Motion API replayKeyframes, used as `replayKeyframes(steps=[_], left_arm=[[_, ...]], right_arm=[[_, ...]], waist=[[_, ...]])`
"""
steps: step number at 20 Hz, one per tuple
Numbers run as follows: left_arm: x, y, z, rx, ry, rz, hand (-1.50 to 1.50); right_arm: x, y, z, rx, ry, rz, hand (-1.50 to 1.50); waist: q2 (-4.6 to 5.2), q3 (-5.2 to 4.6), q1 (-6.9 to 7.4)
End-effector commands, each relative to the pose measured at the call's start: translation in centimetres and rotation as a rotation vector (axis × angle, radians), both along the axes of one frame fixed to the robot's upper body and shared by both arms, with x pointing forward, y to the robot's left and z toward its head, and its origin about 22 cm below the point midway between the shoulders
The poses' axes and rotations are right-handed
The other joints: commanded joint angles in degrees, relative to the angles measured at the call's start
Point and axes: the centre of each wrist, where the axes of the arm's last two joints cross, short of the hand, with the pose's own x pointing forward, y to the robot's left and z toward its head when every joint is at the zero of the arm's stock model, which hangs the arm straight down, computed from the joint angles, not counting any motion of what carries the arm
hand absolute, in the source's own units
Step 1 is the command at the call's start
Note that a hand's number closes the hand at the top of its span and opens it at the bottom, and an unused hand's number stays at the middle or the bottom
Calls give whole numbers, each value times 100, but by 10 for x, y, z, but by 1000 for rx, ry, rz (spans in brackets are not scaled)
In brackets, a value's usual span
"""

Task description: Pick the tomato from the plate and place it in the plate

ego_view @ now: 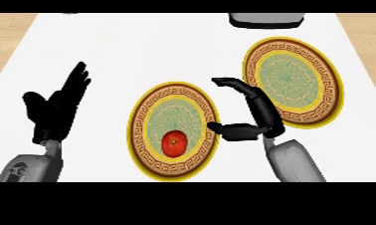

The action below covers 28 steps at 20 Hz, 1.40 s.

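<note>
From the head view we see a smooth white bench (147, 45) carrying two round plates, each with a yellow rim, a brown key-pattern band and a pale green patterned centre. The nearer plate (150, 119) holds the tomato (174, 143), a glossy red ball lying in its lower part. The far plate (323, 69) lies to the right, just beside the first. Our right robot hand (257, 114) hovers between them, fingers and thumb curved wide apart, grasping nothing. Our left robot hand (55, 112) rests at the left, fingers straight and released. A grey box-like object (266, 20) sits at the far edge.
</note>
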Motion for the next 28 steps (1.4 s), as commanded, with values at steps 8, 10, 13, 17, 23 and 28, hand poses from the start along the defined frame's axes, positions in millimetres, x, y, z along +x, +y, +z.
replayKeyframes(steps=[8,10,13,17,23,28], left_arm=[[6,8,-9,-4,23,10,0],[1,-20,-2,-2,18,-9,0],[7,3,-14,-14,16,12,0],[14,-2,-10,-25,46,14,0],[-9,3,-14,-2,27,-12,0],[2,-2,-5,-9,19,5,0]], right_arm=[[-4,7,-23,-356,2,172,-150],[-2,14,-11,-398,-11,178,-150],[-15,33,-6,-436,1,190,-150],[-10,57,8,-559,51,235,-150],[-18,81,14,-737,60,274,-150],[-21,74,6,-873,76,246,-150]], waist=[[-52,-1,-69],[-61,0,-55],[-56,-1,-71],[-52,-1,-65],[-63,0,-23],[-55,1,-54]])
